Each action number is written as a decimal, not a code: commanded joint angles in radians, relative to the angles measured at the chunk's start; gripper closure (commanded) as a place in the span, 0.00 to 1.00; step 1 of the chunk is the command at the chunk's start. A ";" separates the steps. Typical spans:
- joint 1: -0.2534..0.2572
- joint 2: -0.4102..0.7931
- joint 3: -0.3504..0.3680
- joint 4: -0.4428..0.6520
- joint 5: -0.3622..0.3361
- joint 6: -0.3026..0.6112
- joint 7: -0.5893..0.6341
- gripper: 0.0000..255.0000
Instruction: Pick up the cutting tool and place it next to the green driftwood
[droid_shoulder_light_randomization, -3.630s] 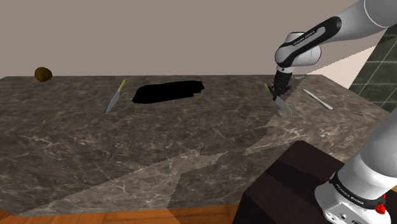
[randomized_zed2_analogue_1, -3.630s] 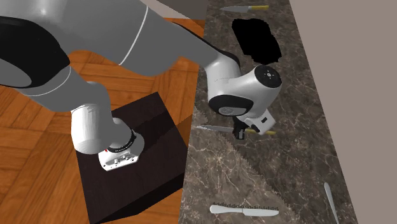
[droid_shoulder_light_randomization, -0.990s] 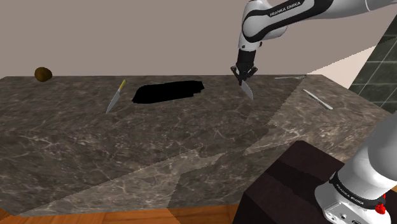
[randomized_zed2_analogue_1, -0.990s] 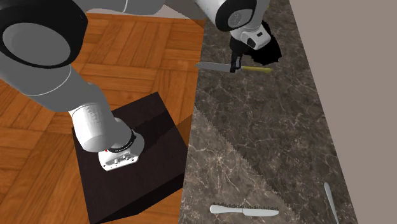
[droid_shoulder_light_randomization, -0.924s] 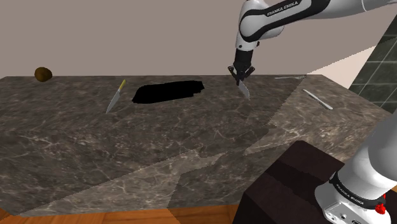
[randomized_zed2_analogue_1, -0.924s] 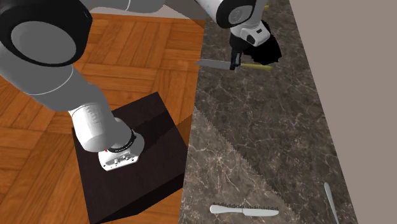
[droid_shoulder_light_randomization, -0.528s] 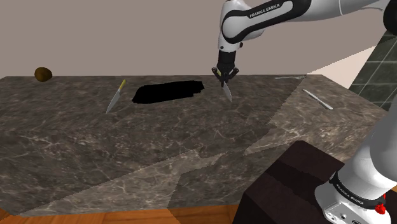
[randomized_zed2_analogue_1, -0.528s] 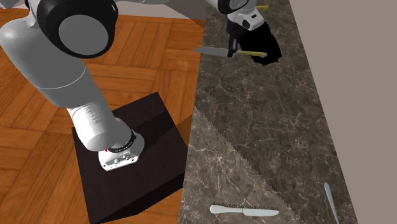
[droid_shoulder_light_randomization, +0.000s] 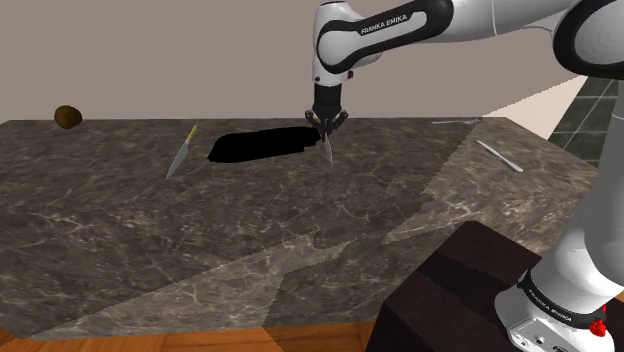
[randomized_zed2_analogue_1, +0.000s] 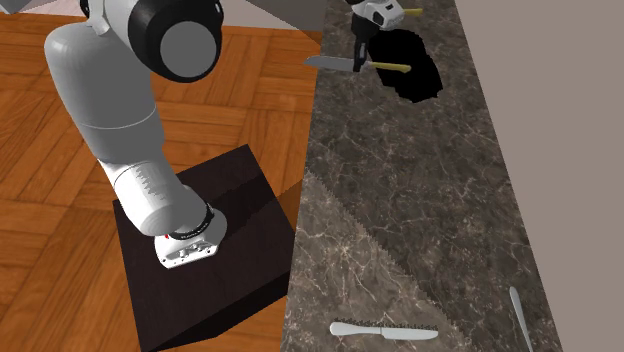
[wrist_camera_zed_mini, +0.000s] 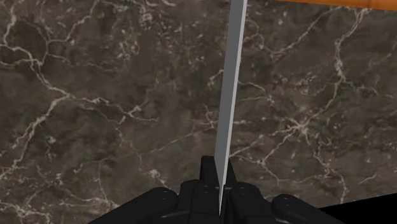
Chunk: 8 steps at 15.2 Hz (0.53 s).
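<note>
Left to right in the shoulder view: a small olive-brown lump at the dark marble worktop's (droid_shoulder_light_randomization: 300, 230) far corner; a spare yellow-handled knife (droid_shoulder_light_randomization: 182, 150) lying flat; the driftwood, a black shape (droid_shoulder_light_randomization: 265, 143); then the black jaws, clenched on a grey-bladed knife (droid_shoulder_light_randomization: 327, 148) held above the worktop, blade down, right by the driftwood's right end.

1. The counter (droid_shoulder_light_randomization: 300, 230) spans the shoulder view; the stand (droid_shoulder_light_randomization: 450, 290) sits before it at lower right.
2. The driftwood, a black shape (droid_shoulder_light_randomization: 265, 144), lies on the counter, near its far edge.
3. The gripper (droid_shoulder_light_randomization: 326, 122) clasps a knife (droid_shoulder_light_randomization: 327, 148) above the counter, at the driftwood's right end.
4. A second knife (droid_shoulder_light_randomization: 181, 152) lies on the counter left of the driftwood; a round brown lump lies further left, at the far corner.
5. Two utensils (droid_shoulder_light_randomization: 498, 155) lie at the counter's right end, well apart from the gripper.
</note>
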 joint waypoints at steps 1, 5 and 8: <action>0.002 0.012 0.001 -0.004 -0.001 0.016 0.004 1.00; 0.002 0.025 0.001 -0.039 -0.001 0.064 0.003 1.00; 0.002 0.037 0.000 -0.063 -0.001 0.100 0.003 1.00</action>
